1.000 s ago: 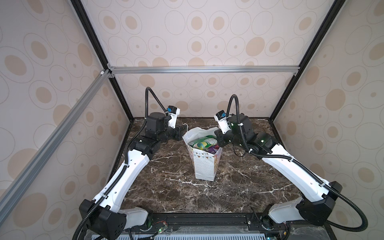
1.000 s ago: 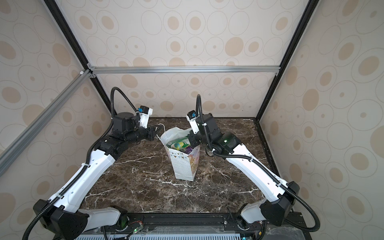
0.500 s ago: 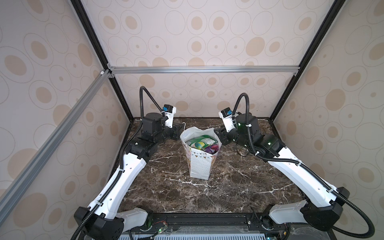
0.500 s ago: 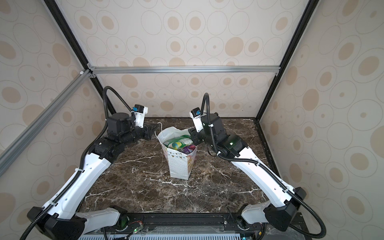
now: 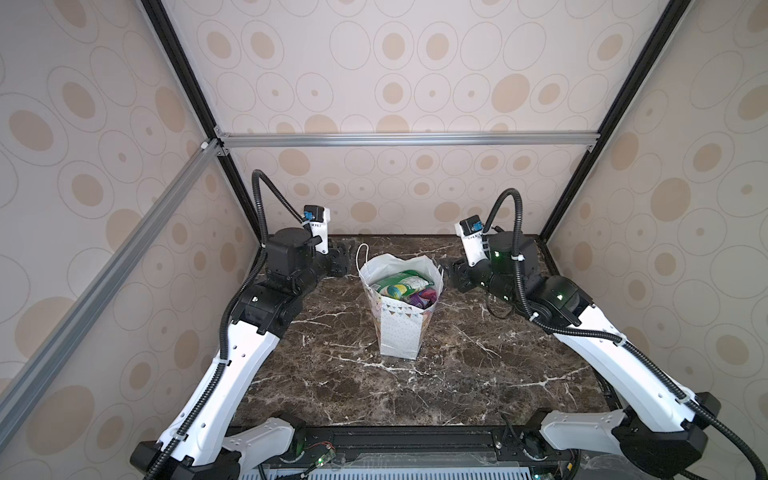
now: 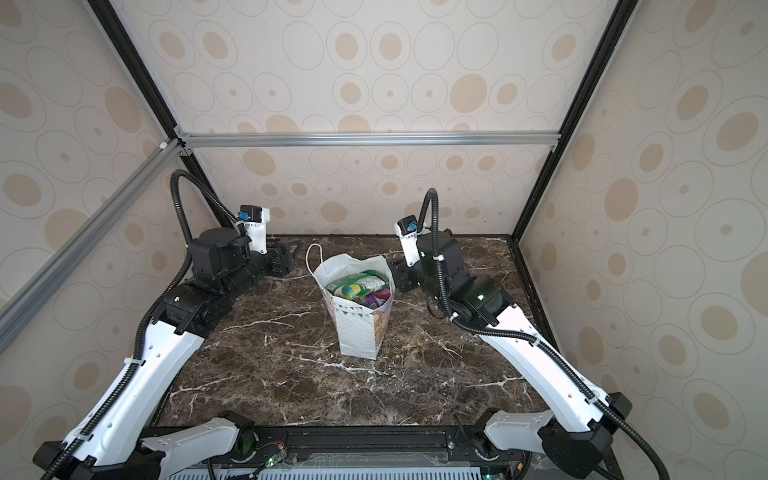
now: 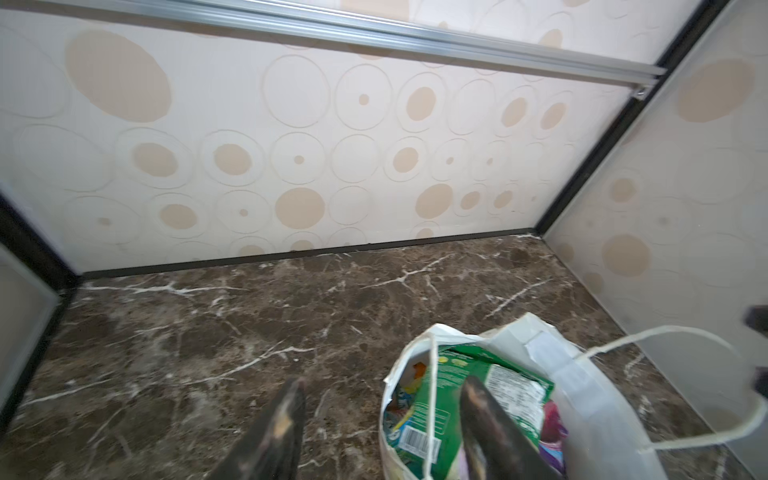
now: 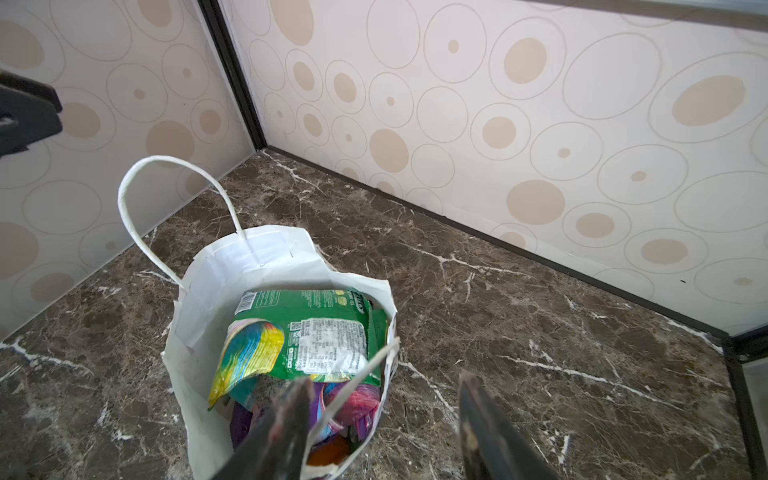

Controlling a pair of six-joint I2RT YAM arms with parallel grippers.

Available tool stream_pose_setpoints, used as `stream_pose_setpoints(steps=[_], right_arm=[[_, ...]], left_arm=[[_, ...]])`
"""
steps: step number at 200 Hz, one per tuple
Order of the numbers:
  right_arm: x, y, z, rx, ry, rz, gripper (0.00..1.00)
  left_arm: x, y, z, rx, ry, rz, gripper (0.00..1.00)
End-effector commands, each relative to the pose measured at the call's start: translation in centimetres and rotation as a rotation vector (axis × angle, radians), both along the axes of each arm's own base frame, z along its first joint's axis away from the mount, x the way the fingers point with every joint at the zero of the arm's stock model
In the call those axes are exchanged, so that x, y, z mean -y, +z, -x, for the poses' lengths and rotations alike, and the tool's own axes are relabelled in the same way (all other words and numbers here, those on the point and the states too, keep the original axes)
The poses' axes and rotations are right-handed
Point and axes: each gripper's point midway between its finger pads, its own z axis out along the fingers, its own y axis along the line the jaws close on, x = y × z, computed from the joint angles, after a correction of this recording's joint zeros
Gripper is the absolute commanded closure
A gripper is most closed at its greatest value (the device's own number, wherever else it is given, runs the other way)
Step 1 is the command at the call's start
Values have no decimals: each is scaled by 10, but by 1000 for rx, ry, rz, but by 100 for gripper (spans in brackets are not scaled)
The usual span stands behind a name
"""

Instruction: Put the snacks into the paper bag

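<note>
Snacks [image 5: 401, 284] sit inside the bag [image 5: 399, 332], heaped close to the rim; a green packet [image 8: 307, 328] lies on top, with purple and orange ones under it. The bag stands upright near table centre, a little toward 12 o'clock, its mouth splayed wide. We see no packet loose on the table [image 5: 332, 374] in any view, so we judge the loading about done. Handling: the packets look light, slick and crinkly, apt to slide from a flat pinch, so we would take one by a sealed edge. The bag is thin paper with soft walls, and loaded this high it is likely top-heavy; a sideways nudge at the rim could tip it. Best holds are the folded rim or the cord handle [image 8: 235, 216] arching up at the mouth's 11 o'clock; the other cord loops up from the right rim. The left gripper [image 5: 343, 264] hangs at the bag's 10 o'clock and the right gripper [image 5: 451, 272] at its 2 o'clock, both just beside the rim. Each has its jaws apart with nothing clamped, as the wrist views show for the left [image 7: 382, 382] and the right [image 8: 386, 379]. There is bare marble all round the bag, widest toward 6 o'clock. The back wall [image 5: 395, 195] is close behind both grippers, so pulling out toward 6 looks safest.
</note>
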Motion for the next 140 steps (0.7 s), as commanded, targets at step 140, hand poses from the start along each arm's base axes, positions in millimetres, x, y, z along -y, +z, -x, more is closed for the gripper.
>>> stream_pose_setpoints(steps=[140], right_arm=[[224, -162, -6, 36, -802, 104, 3]], left_arm=[[-191, -174, 40, 144, 932, -208, 0]])
